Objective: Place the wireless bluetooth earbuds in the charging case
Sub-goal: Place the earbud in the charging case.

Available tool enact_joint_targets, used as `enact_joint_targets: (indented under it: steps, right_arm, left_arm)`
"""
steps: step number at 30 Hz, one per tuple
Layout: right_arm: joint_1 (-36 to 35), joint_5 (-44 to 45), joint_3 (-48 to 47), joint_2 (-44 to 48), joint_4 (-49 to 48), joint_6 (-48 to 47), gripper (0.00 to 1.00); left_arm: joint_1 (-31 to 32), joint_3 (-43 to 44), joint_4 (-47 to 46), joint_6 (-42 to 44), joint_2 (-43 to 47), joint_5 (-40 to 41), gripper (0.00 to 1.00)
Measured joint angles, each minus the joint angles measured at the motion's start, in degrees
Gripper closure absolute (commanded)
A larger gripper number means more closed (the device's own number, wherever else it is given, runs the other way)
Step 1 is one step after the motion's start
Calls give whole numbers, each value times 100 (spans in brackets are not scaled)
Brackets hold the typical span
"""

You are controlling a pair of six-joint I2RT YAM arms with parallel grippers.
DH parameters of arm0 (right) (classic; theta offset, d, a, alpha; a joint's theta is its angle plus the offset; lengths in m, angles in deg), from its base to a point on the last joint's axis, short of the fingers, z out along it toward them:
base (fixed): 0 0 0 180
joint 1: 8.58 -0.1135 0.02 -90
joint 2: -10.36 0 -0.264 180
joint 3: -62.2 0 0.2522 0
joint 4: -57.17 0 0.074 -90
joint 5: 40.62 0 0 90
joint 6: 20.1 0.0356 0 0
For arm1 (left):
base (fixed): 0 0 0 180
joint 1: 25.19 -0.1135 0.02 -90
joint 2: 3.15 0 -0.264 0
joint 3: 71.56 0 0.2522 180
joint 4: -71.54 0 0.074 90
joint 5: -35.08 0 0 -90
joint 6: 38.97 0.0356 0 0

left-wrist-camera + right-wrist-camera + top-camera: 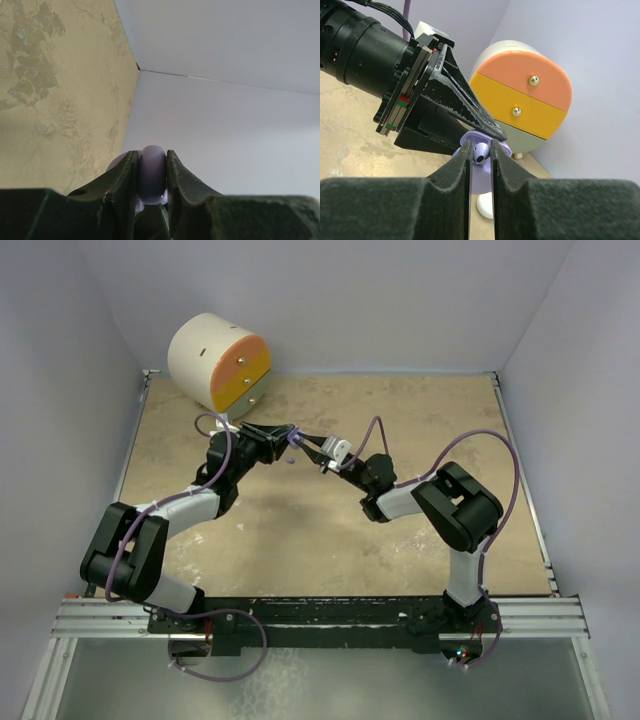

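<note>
My left gripper point(152, 159) clamps the smooth, rounded lilac case point(152, 179); my right gripper point(480, 146) pinches a glossy purple earbud point(481, 154) just beside it. A rounded drawer box point(520, 100) stands behind.

Top cam high, rear, looking down on whole table point(330, 550); wrist cams tight close-ups, both catching lilac case point(152, 175).

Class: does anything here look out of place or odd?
Only a small white rounded piece lying loose on the table, beneath the lilac case and purple earbud held in the jaws; nothing looks damaged.
</note>
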Motion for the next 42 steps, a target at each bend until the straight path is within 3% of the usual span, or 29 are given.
enact_joint_targets:
  steps: [21, 42]
  right_arm:
    - [0, 59, -50, 0, 0, 168, 76]
    - [-7, 199, -81, 0, -2, 240, 77]
  left_arm:
    - [83, 33, 151, 153, 76, 138, 100]
    - [138, 105, 286, 240, 87, 151, 100]
